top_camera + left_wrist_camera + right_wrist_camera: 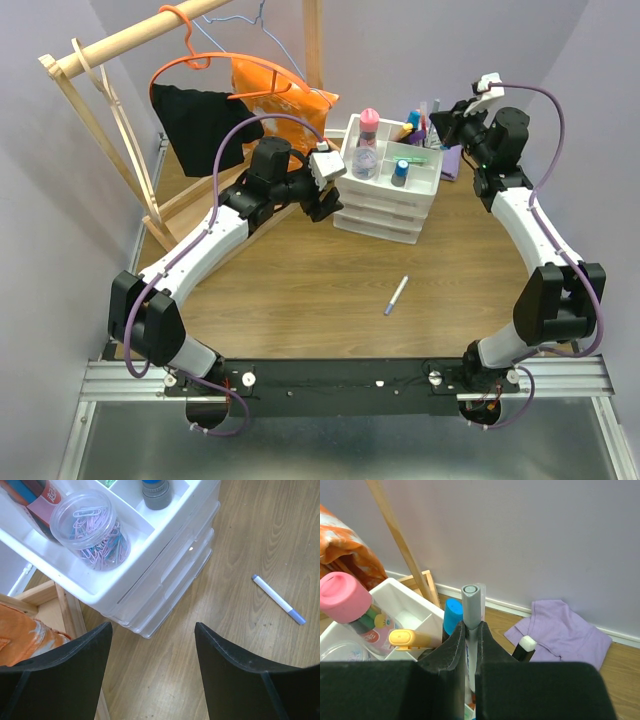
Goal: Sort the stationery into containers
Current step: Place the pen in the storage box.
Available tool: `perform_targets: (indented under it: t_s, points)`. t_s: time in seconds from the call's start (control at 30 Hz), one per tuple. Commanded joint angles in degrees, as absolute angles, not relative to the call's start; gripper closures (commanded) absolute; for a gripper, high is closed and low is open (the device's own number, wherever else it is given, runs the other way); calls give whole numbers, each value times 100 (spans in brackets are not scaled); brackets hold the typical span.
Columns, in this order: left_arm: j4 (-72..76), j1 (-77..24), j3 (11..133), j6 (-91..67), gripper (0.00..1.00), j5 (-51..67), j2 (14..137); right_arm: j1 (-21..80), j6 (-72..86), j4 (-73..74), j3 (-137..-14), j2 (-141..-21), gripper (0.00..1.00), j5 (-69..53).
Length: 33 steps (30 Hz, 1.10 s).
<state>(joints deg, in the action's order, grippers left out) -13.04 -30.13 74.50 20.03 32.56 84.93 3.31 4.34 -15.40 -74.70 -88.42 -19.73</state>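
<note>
Wood-grain tabletop, lilac walls close on three sides. White organiser stands at the far middle; all places are given from it.

- Right gripper: above the organiser's far right corner, fingers pressed together on a grey-capped pen held upright. The pen's lower end is hidden by the fingers, so I cannot tell whether it touches the tray.
- Just beside the held pen, in the rear compartments: blue cap, yellow highlighter, pink-capped bottle.
- Left gripper: at the organiser's left front, level with the drawers, fingers spread wide with nothing between them.
- Front compartments: paperclip jar at the left, blue-capped bottle to its right.
- Loose pen: flat on bare wood well in front of the organiser, apart from both grippers, open table all round.
- Tight edges: clothes rack and orange bag crowd the organiser's left rear; purple cloth lies behind its right side, against the wall.
</note>
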Motion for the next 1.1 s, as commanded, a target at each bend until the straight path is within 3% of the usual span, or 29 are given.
perform_targets:
  t_s: [0.0,0.33,0.43,0.6,0.7,0.97,1.07]
  points:
    - [-1362,-3032,7409,2039,24,3182,8385,299,273,-1521,-7374,-8763,99,-1934]
    - [-1266,-3032,7216,2048,24,3182,8218,308,167,-1195,-7313,-8710,97,-2057]
    - [-1248,-3032,7163,2056,24,3182,8157,308,150,-1143,-7278,-8675,92,-2048]
    - [-1274,-3032,7049,2092,24,3173,8033,308,158,-1081,-7286,-8596,68,-2065]
    - [-1274,-3032,6970,2118,24,3147,7937,316,211,-1055,-7374,-8473,59,-2065]
    - [-1274,-3032,6794,2144,24,3164,7656,316,334,-642,-7778,-7973,54,-2223]
    - [-1362,-3024,6724,2171,24,3120,7498,308,-164,-72,-7884,-7718,54,-2828]
